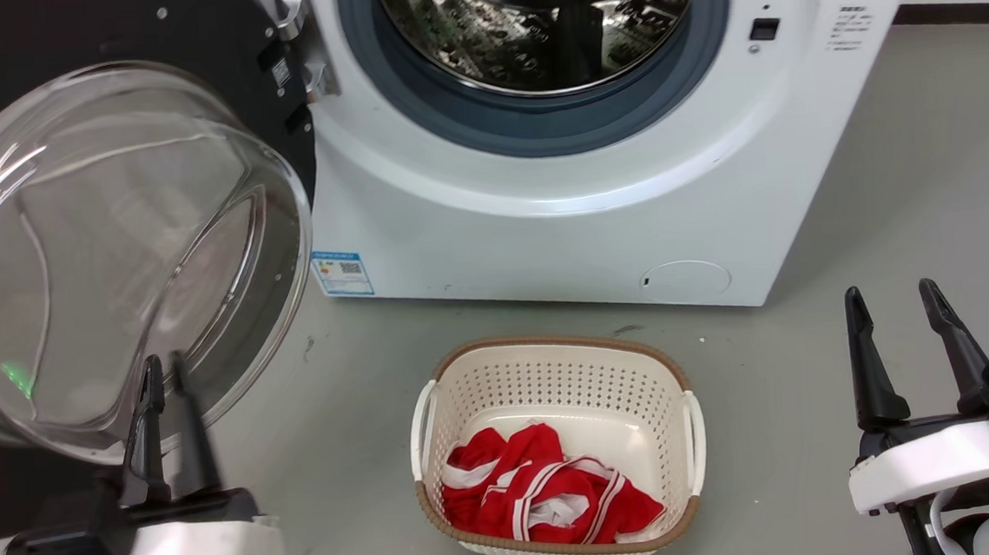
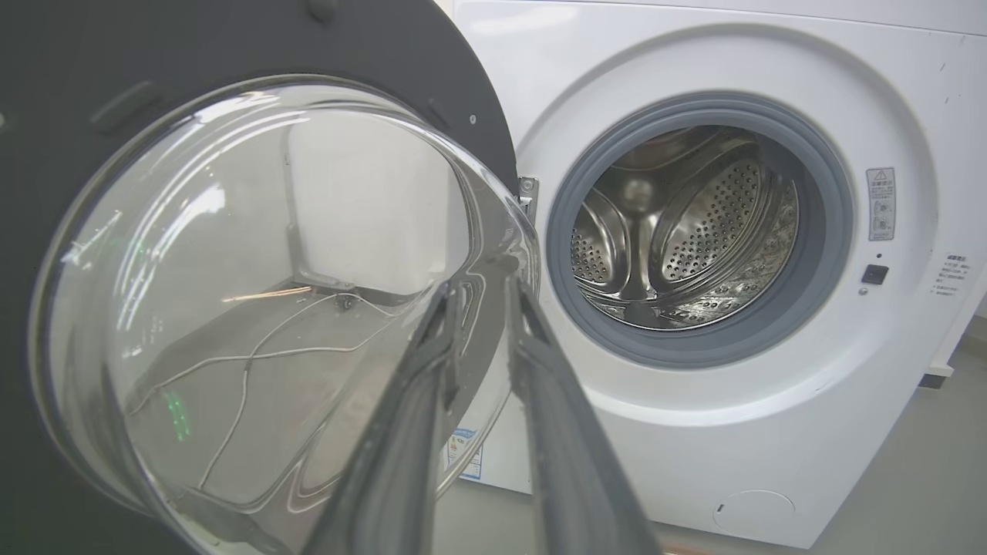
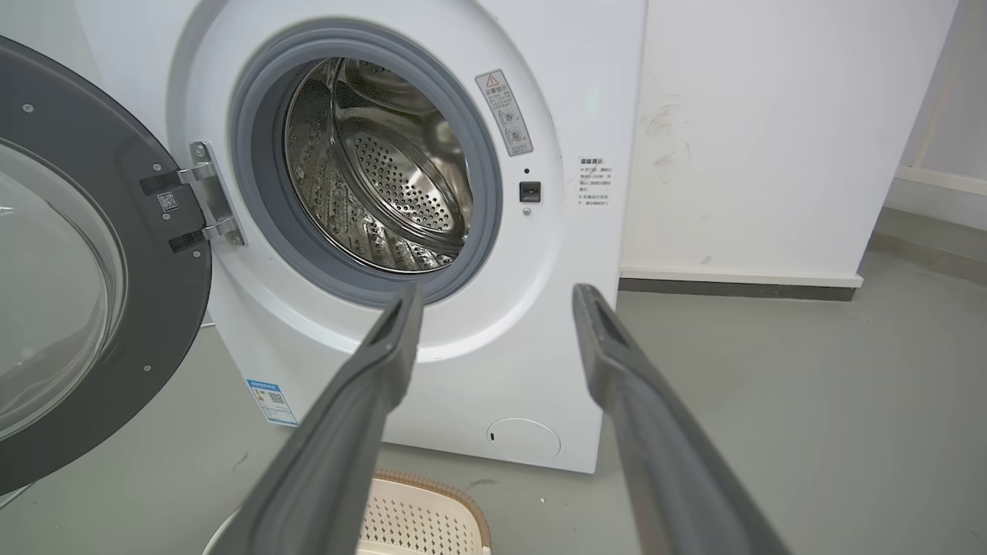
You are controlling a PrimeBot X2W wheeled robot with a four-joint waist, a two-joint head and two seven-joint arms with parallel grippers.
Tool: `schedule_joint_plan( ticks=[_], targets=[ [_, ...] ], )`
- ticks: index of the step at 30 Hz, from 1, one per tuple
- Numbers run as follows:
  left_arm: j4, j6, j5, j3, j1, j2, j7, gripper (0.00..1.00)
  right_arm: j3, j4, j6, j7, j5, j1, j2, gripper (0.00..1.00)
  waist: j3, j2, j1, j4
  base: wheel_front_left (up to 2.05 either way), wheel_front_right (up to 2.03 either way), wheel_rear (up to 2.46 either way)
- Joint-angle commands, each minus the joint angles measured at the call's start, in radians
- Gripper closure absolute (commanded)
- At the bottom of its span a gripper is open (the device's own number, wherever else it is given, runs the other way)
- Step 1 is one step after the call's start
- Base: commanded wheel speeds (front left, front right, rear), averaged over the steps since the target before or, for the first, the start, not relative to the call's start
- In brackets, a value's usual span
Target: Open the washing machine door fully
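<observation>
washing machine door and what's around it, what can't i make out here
- Door: left edge cuts off its outer rim, head and right wrist views.
- Left gripper: fingers overlap the door, head and left wrist views; touching or gripping cannot be told.
- Blue sticker: print too small, head view.
- Basket: mostly below the bottom edge and behind a finger, right wrist view.

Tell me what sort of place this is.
Likely a laundry corner, perhaps a test room: a white front-loading washing machine with its door swung open, a laundry basket holding red clothing, bare grey floor and a plain white wall.
</observation>
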Motion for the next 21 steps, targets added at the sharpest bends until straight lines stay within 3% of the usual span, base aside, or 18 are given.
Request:
schedule_joint_plan(
  ticks=[1,11,21],
  targets=[
    [0.006,-0.012,0.009,-0.010,-0.016,-0.007,-0.002,0.00,0.004,-0.004,0.000,-0.005,0.004,0.006,0.001,0.00,-0.015,0.0000,0.0001,-0.019,0.00,0.00,0.00],
    [0.083,-0.060,0.054,-0.085,-0.077,-0.026,-0.002,0.00,0.001,-0.028,0.000,0.003,-0.031,0.025,0.001,0.00,-0.052,0.0000,0.0001,-0.090,0.00,0.00,0.00],
    [0.132,-0.042,0.082,-0.096,-0.039,-0.025,-0.002,0.00,0.017,-0.048,0.000,0.026,-0.054,0.072,0.001,0.00,-0.086,0.0000,0.0001,-0.127,0.00,0.00,0.00]
  ],
)
